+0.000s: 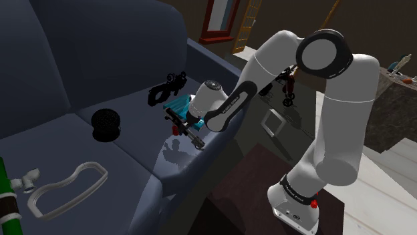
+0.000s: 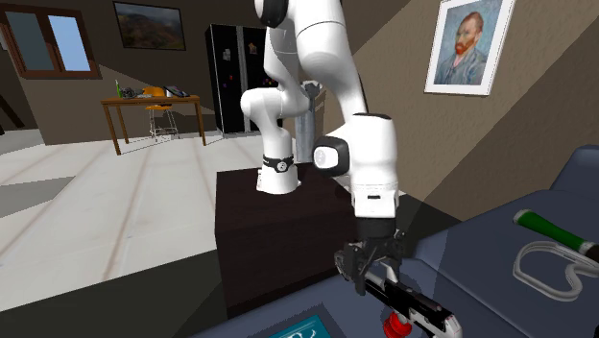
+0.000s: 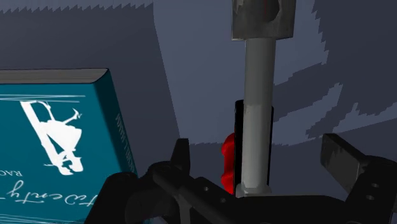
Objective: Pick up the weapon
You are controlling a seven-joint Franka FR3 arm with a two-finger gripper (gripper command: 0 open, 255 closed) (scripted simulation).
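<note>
The black claw (image 3: 259, 159) hangs low over a dark blue sofa seat (image 3: 191, 70), its fingers spread wide and gripping nothing. Between them sits the weapon (image 3: 257, 121), grey barrel pointing away, so the claw looks lined up to close. A teal book (image 3: 57, 146) rests just beside the claw.
</note>
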